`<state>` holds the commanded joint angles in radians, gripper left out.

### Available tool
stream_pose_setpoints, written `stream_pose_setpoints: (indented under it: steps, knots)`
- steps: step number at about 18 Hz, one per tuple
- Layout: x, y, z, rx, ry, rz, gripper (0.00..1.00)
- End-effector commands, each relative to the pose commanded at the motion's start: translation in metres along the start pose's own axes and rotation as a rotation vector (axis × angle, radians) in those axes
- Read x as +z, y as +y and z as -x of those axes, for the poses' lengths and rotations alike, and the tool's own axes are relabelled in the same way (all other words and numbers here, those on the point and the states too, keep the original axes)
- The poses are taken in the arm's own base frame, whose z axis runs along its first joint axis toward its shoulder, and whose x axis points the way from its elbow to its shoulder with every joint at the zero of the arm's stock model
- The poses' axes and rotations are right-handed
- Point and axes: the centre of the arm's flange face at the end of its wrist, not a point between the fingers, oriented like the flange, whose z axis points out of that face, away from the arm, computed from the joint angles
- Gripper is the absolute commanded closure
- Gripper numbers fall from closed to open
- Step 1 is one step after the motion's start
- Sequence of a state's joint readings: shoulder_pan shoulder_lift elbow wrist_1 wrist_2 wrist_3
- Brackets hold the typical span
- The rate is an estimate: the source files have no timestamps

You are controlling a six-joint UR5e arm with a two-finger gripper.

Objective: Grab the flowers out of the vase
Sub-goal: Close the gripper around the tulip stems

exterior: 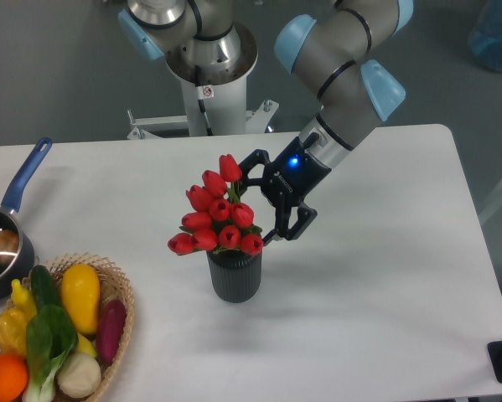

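My claw is spread wide beside the tulips; closing high risks crushing buds or tipping the ribbed vase below.

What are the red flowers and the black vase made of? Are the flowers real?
The flowers look fake, likely plastic or foam: the buds are all one even, smooth red. I can't be sure. The vase looks like matt dark plastic or ceramic, with ribs running up its side and no shine.
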<state>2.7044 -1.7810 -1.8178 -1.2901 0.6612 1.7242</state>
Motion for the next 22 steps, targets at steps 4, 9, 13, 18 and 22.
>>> stream_pose_setpoints:
  steps: [4, 9, 13, 18, 22]
  knots:
    - [0.0055, 0.0035, -0.0036, 0.003, 0.008, -0.005, 0.0]
    - [0.0084, 0.0008, -0.0021, 0.003, 0.006, -0.046, 0.0]
    - [0.0109, -0.0005, -0.0012, 0.004, 0.006, -0.068, 0.0]
    - [0.0078, 0.001, 0.0002, 0.003, 0.0, -0.066, 0.0]
    - [0.0024, 0.0055, 0.0021, -0.003, -0.009, -0.062, 0.0]
